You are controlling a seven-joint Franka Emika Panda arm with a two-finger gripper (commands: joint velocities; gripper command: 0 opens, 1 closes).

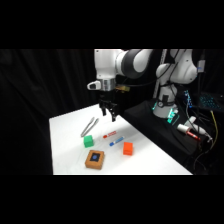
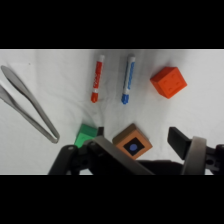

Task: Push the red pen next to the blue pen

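The red pen [image 2: 96,78] lay flat on the white table [image 2: 60,70], and I took it as my landmark. The blue pen [image 2: 128,79] lay just beside it, roughly parallel, with a narrow strip of bare table between them, so I judged the push to be still to be done. Past the blue pen on the far side from the red one sat the orange-red cube [image 2: 169,81], apart from both. Toward the capped ends of the pens, nearer my wrist camera, sat the green cube [image 2: 86,134] and the brown box with a black square with a blue dot [image 2: 132,143], clear of the pens. The metal tongs [image 2: 27,107] lay well off on the red pen's other side (easy to mistake for fingers, so I kept them in mind). I had the gripper [image 1: 109,111] hanging above the table, behind the pens in the side view and touching nothing; its fingers [image 2: 181,141] stood spread apart with nothing between them, which suited a sideways nudge rather than a grasp
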